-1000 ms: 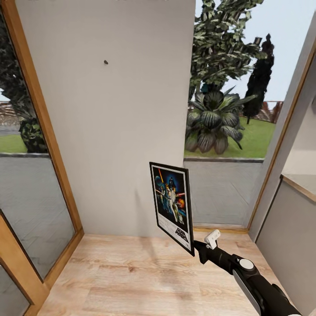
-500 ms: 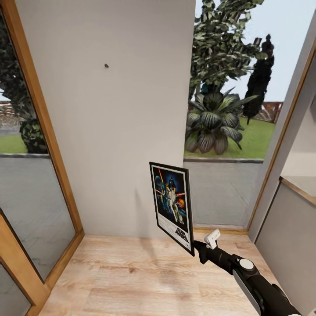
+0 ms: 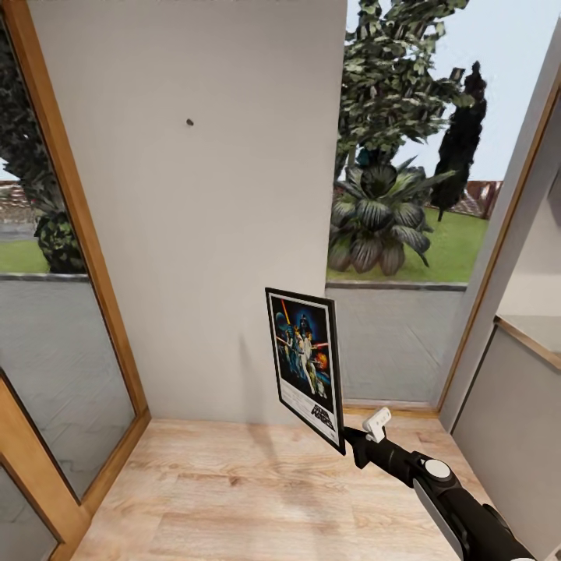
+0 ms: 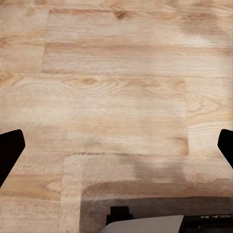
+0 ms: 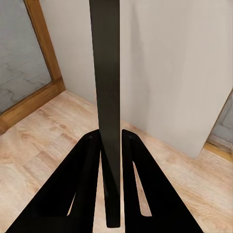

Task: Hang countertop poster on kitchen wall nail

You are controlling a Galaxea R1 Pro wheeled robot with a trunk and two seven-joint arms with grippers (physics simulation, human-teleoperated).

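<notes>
The right arm is being extended forward and upward from the lower right, and its claw (image 3: 348,439) is being kept clamped on the poster's (image 3: 305,363) lower corner. The left claw's (image 4: 116,145) fingertips (image 4: 9,148) are being held wide apart, pointed downward.

Black right arm (image 3: 460,506), white round cap — black triangular fingers (image 5: 82,189)

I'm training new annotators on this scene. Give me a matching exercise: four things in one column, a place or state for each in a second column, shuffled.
Things:
1. poster
2. wall nail
3. right hand
4. left hand

Places or states:
A. open above the wooden floor
B. high on the grey wall
C. upright, gripped at its lower edge
D. shut on the poster's thin edge

Pairs: 1-C, 2-B, 3-D, 4-A
</notes>
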